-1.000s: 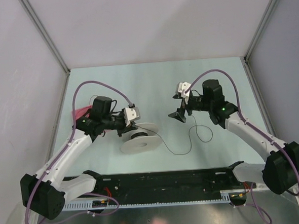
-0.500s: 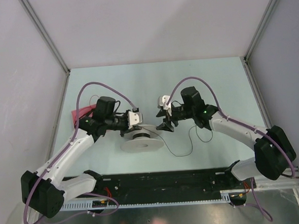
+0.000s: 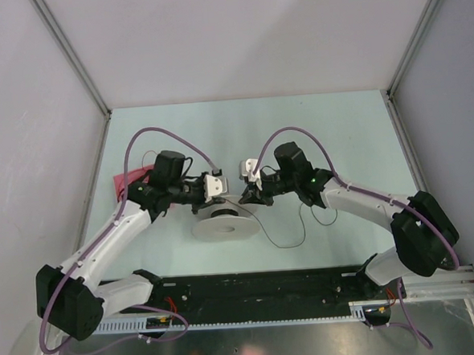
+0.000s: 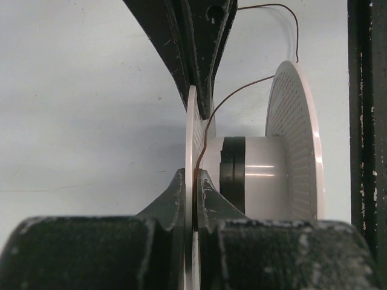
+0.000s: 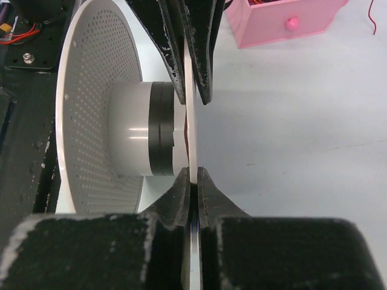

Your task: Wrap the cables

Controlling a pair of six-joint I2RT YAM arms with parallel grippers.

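Observation:
A pale spool (image 3: 223, 220) lies on the table between both arms, with a dark winding band (image 4: 233, 175) on its core. The cable (image 3: 288, 242), a hair-thin dark strand, trails from the spool to the right and curls up toward the right arm. My left gripper (image 4: 193, 175) is shut on the thin upper flange (image 4: 191, 121), with the cable (image 4: 236, 93) pinched beside it. From the opposite side, my right gripper (image 5: 193, 172) is shut on the same flange (image 5: 189, 127). In the top view the left gripper (image 3: 216, 193) and right gripper (image 3: 248, 194) face each other over the spool.
A pink box (image 3: 129, 182) with a round knob sits behind the left arm; it shows as the pink box (image 5: 284, 21) in the right wrist view. A black rail (image 3: 260, 285) runs along the near edge. Grey walls close in the table on three sides.
The right arm swung left from over the loose cable to the spool, and its gripper closed on the flange. The left gripper has kept its hold and barely moved.

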